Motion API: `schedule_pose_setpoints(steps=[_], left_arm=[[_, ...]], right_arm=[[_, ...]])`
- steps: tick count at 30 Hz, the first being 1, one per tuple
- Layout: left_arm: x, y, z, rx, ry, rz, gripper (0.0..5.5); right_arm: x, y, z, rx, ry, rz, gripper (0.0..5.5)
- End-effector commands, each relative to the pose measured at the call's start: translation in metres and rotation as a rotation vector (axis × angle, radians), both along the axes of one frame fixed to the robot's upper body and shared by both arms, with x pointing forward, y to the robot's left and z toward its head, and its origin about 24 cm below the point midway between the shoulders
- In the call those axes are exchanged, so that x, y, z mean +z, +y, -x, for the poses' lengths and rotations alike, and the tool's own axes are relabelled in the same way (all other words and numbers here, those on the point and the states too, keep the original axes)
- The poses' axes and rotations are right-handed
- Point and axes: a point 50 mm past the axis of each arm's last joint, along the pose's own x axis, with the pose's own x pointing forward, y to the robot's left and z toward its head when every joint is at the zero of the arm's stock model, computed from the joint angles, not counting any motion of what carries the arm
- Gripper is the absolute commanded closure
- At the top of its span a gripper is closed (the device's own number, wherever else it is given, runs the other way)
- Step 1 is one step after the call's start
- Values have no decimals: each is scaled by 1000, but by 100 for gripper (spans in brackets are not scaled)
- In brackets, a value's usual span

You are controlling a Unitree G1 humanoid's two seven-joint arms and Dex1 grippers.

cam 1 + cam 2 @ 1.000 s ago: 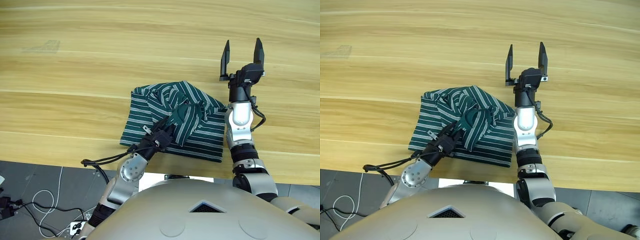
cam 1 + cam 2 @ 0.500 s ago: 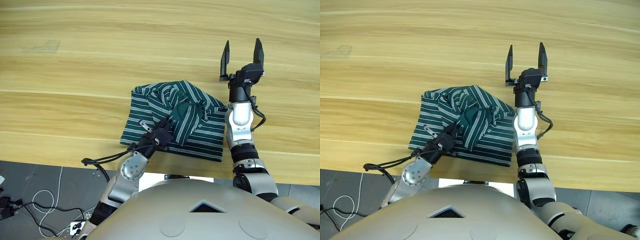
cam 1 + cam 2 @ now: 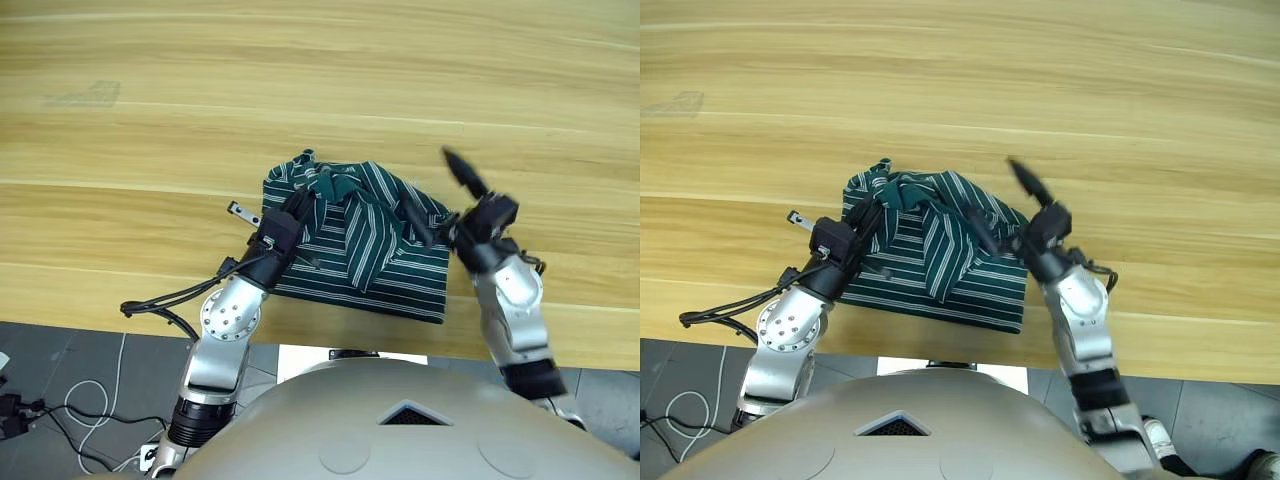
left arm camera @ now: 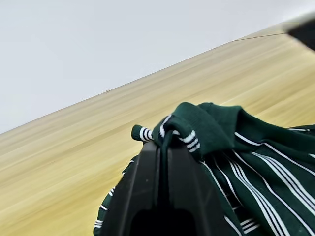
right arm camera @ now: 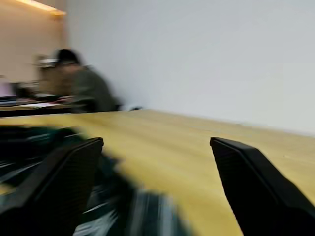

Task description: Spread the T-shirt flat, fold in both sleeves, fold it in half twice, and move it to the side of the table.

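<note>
Centrally, green striped T-shirt (image 3: pixel 370 250) lay bunched by the near edge of the table (image 3: pixel 300 80), left gripper (image 4: pixel 160 147) pinched tight on its far-left ribbed hem, seemingly to draw it flat, right gripper (image 3: pixel 437 196) spread wide, empty, at its right edge, apparently poised to grasp.

Right gripper (image 3: pixel 425 180) smeared, outlines soft. T-shirt (image 5: pixel 133 216) blurred in right wrist view, cut by edge in left wrist view.
</note>
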Motion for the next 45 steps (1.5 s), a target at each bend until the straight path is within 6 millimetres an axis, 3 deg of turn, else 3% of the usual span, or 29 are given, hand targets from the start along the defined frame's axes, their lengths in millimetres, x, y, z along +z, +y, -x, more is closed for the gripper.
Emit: schedule_pose_setpoints(steps=[1,3,10,27,45], left_arm=[[11,4,-5,22,-37,10,549],[17,7,-7,32,-57,24,549],[23,8,-6,14,-84,17,549],[30,2,-2,-10,-117,28,549],[20,5,-6,5,-100,-35,550]], right_arm=[[-7,-4,29,192,173,8,145],[-11,-4,32,206,212,9,145],[-18,-8,13,60,176,55,145],[-43,13,19,48,277,82,145],[-46,19,14,45,230,142,449]])
